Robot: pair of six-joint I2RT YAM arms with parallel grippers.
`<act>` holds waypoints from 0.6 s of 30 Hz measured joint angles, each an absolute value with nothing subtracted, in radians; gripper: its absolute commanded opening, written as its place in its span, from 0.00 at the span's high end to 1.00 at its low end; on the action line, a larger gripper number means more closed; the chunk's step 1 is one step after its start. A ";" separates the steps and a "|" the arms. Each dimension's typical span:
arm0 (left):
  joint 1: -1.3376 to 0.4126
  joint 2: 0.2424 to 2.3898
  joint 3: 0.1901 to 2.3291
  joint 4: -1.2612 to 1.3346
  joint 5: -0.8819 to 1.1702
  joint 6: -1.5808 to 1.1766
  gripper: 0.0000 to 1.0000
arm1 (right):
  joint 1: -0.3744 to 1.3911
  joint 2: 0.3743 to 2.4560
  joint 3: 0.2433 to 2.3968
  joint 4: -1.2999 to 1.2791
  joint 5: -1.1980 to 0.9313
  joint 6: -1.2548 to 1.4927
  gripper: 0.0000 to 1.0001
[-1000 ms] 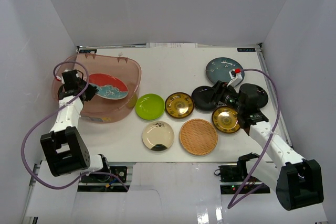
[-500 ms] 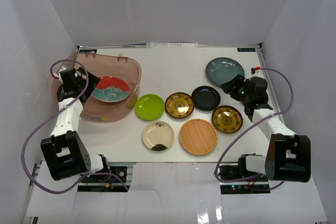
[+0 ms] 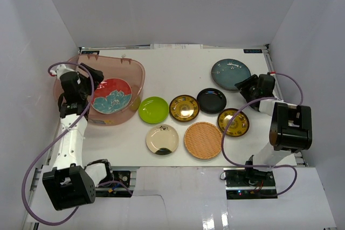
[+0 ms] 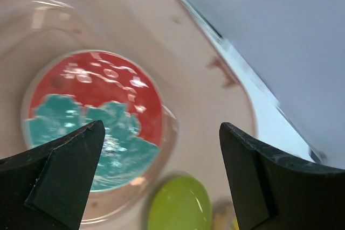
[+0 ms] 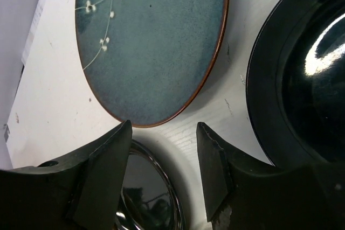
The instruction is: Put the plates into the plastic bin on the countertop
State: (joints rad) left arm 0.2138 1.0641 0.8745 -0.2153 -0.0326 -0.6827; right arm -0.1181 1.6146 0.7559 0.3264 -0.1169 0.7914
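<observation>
Surrounding the white countertop (image 3: pixel 178 71) stand plain white walls (image 3: pixel 172 4).

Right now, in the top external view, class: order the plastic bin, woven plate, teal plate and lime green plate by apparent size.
1. plastic bin, by far the largest
2. woven plate and teal plate: about equally wide, too close to rank
3. lime green plate, the smallest

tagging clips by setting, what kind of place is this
Probably a robot test cell: blank white walls box in a white table, left arm and right arm stand at its near edge, and plates lie beside a plastic bin.
</observation>
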 measured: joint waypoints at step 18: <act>-0.083 1.059 0.884 0.046 0.649 -0.609 0.02 | -0.078 1.928 0.840 0.590 -0.126 1.126 0.92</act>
